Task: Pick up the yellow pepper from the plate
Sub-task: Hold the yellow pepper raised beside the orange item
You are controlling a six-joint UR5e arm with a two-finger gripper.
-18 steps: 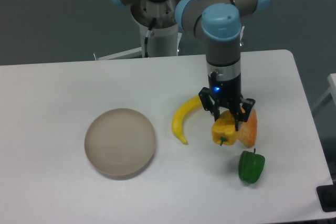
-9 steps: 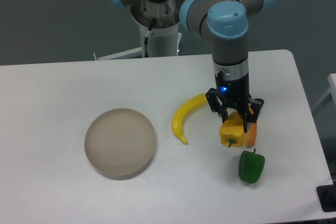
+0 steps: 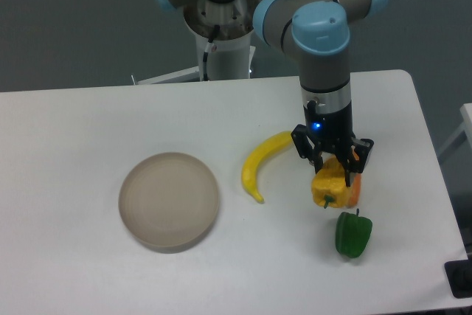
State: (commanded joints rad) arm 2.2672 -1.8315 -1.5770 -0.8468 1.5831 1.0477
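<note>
Since a second ago I am carrying the pepper (image 3: 330,189) rightward, well apart from the plate (image 3: 169,199). My claw (image 3: 333,170) is closing on it from above at a tilt, stem hanging downward, an orange piece (image 3: 355,191) just behind it, a green pepper (image 3: 353,234) near below on the table (image 3: 88,123).

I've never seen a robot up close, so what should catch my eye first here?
First the gripper right of centre, its jaws closed around the yellow pepper. A green pepper lies just below it, a banana to its left. Further left sits the plate with nothing on it.
</note>
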